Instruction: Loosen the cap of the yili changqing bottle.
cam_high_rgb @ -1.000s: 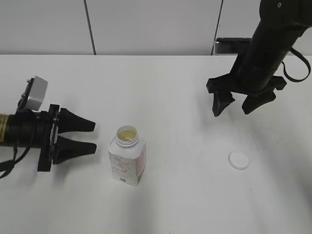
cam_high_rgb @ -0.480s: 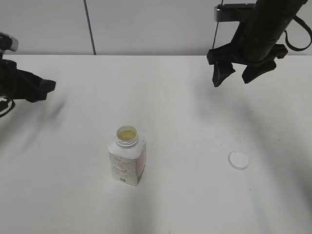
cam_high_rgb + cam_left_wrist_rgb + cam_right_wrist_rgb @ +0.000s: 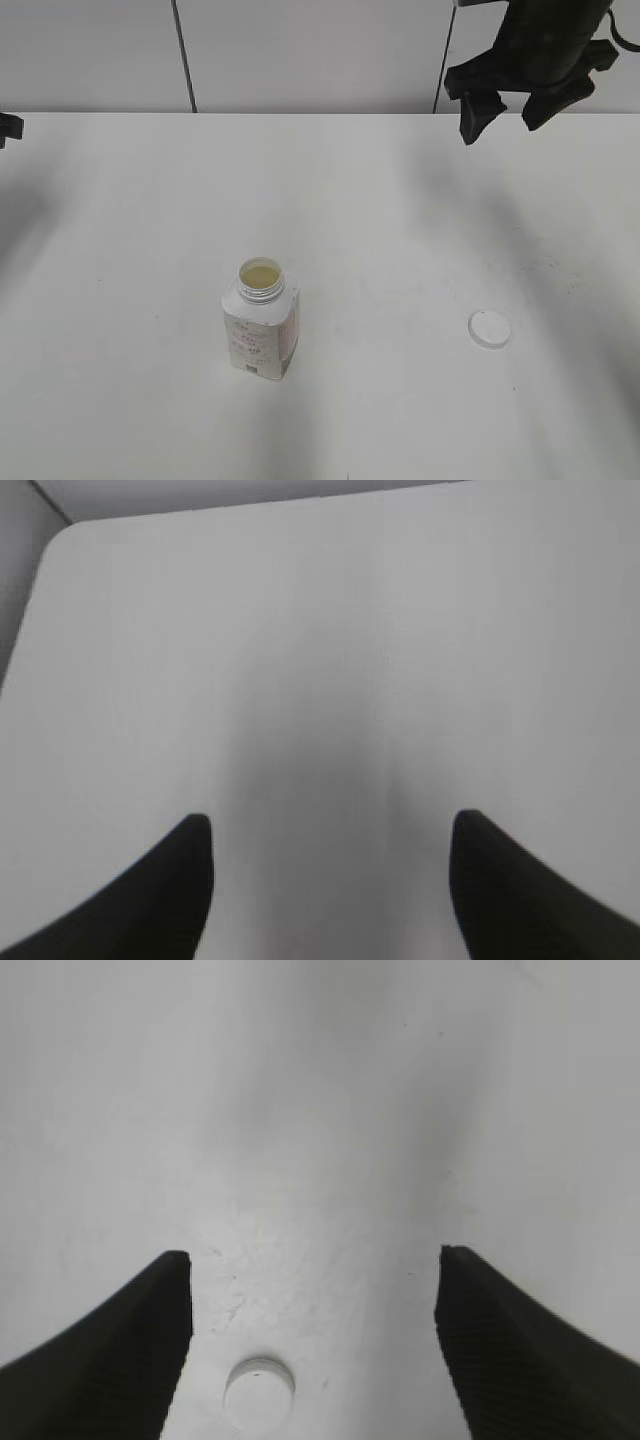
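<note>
The yili changqing bottle (image 3: 261, 326) stands upright on the white table, left of centre in the exterior view, its neck open with pale liquid showing inside. The white cap (image 3: 490, 328) lies flat on the table to the right, apart from the bottle; it also shows in the right wrist view (image 3: 259, 1392). My right gripper (image 3: 515, 112) is open and empty, high at the back right, well above the cap (image 3: 313, 1256). My left gripper (image 3: 330, 825) is open and empty over bare table; in the exterior view only a dark tip (image 3: 8, 128) shows at the left edge.
The white table (image 3: 380, 230) ends at a grey wall with vertical seams behind. A rounded table corner (image 3: 60, 540) shows in the left wrist view.
Both arms have drawn away. The left gripper has moved from beside the bottle out to the left edge. The right gripper has risen up and back. Bottle and cap have not moved.
</note>
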`<control>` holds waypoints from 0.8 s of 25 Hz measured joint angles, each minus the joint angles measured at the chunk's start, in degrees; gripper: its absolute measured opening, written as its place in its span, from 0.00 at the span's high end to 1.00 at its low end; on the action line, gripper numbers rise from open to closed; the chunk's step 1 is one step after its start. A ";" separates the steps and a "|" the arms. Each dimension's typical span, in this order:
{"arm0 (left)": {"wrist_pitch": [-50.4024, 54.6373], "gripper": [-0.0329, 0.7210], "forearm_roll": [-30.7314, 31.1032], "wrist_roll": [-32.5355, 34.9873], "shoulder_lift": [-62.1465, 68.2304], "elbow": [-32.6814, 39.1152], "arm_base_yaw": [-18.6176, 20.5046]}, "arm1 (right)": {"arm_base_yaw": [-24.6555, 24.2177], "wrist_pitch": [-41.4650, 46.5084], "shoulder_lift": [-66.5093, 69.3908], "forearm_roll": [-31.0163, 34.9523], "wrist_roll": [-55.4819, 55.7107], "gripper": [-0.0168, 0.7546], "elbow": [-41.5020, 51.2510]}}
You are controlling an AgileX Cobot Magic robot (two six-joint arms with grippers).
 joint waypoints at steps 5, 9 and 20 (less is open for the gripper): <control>11.57 0.35 -8.82 8.74 -2.92 -3.82 0.00 | -0.29 3.92 0.00 -3.42 -0.01 0.21 -3.89; 23.61 0.35 -27.00 27.35 -3.66 -9.23 0.00 | -1.72 5.95 0.00 -3.69 -1.10 0.21 -6.46; 49.51 0.35 -38.56 39.07 -3.66 -19.96 0.32 | -10.61 8.85 0.00 0.90 -5.69 0.21 -8.66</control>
